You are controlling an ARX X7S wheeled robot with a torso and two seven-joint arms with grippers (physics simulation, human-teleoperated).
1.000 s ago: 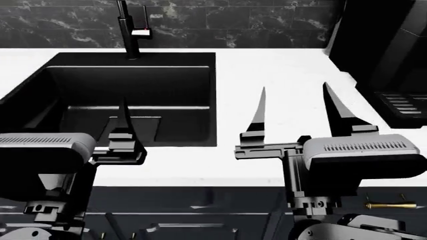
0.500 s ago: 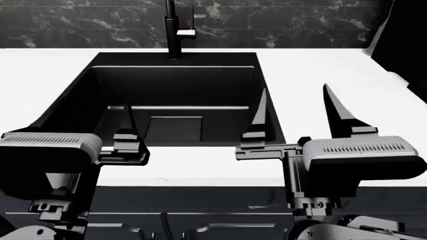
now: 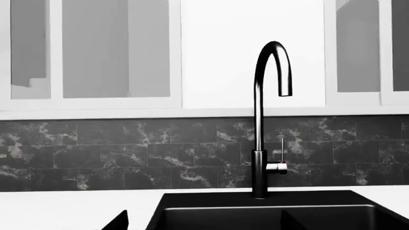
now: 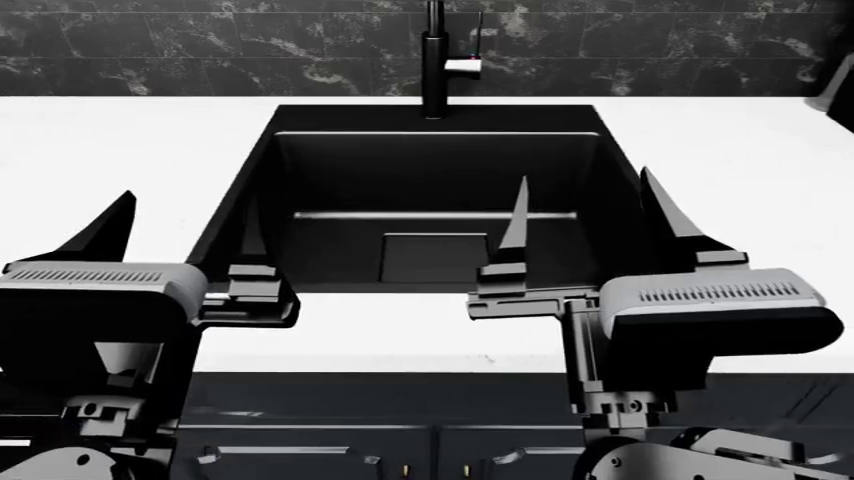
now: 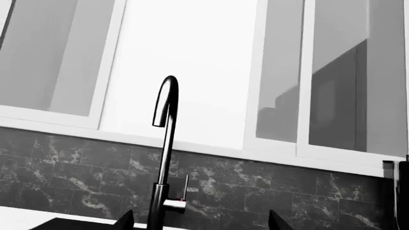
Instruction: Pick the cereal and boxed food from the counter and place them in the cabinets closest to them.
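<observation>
White counter [image 4: 120, 150] is surrounding a black sink [image 4: 427, 200].
Faucet [image 4: 435, 60] is standing at 12 o'clock; left claw [image 4: 180, 235] and right claw [image 4: 587, 225] are both gaping, empty.

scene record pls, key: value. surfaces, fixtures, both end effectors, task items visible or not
counter: white worktop, either side of the sink
sink: black basin, set into the counter, nothing visible inside
faucet: black gooseneck, behind the sink
backsplash: dark marble tile
cabinets: glass-fronted wall units above the backsplash
left end effector: open, holding nothing
right end effector: open, holding nothing, over the sink's right side
cereal: not in view
boxed food: not in view
</observation>
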